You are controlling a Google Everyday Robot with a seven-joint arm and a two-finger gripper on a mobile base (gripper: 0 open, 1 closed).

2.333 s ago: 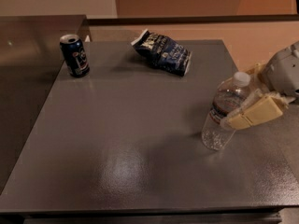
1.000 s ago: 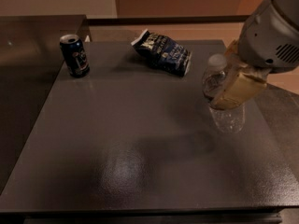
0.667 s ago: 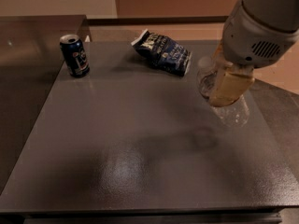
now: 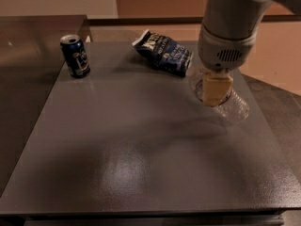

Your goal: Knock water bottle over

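The water bottle [image 4: 236, 110] is a clear ribbed plastic bottle on the right side of the grey table [image 4: 131, 149]. It looks tipped over or steeply tilted, with its clear body showing to the lower right and left of the gripper. Its cap and label are partly hidden behind the gripper. My gripper [image 4: 216, 89], cream-coloured below a large grey wrist, hangs straight down with its fingers closed around the bottle's middle, holding it.
A dark blue drink can [image 4: 75, 56] stands upright at the table's back left. A crumpled dark blue chip bag [image 4: 164, 53] lies at the back, just left of the gripper. The table's right edge is close beyond the bottle.
The arm swung in from the right over the table. The bottle, upright at the right side before, shifted toward the back and now looks tilted in the gripper.
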